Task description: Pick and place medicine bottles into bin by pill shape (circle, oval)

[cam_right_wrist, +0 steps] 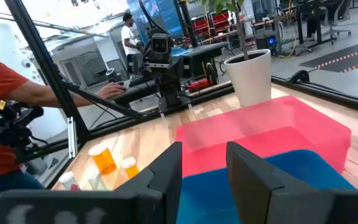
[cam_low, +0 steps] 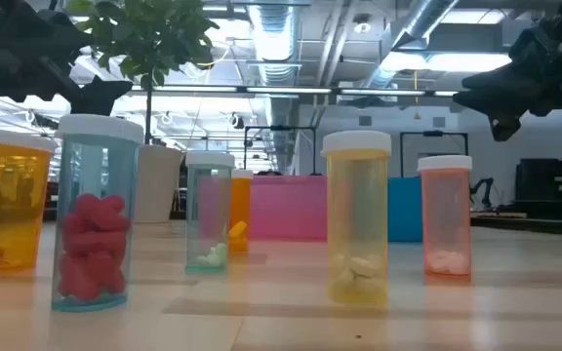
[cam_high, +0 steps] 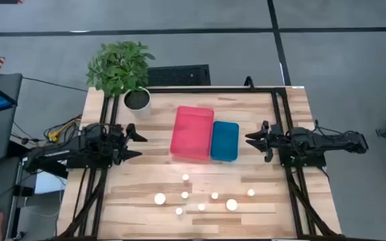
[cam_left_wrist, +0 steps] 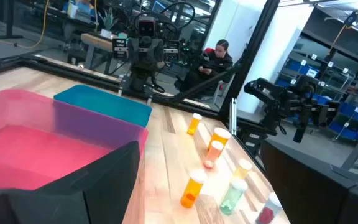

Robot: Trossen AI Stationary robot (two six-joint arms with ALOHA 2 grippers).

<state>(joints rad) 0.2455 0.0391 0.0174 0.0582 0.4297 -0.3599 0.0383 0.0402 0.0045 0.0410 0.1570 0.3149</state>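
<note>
Pink rectangular plastic bin [cam_high: 192, 132] and blue bin [cam_high: 224, 140] sit empty; all the white-capped medicine bottles [cam_high: 201, 197] stand on the near wooden table [cam_high: 260, 114], unsorted. Left gripper [cam_high: 137, 144] and right gripper [cam_high: 252, 139] hover beside the bins, fingers apart, holding nothing.

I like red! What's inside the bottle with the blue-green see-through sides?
The teal bottle holds chunky red pills, piled up from its bottom. A white cap covers the top.

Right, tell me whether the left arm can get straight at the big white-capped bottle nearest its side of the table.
Probably yes. The left pincer hangs open beside the pink bin, and the bottle stands on bare table with nothing between them; its nearest neighbours stand clear of it.
</note>
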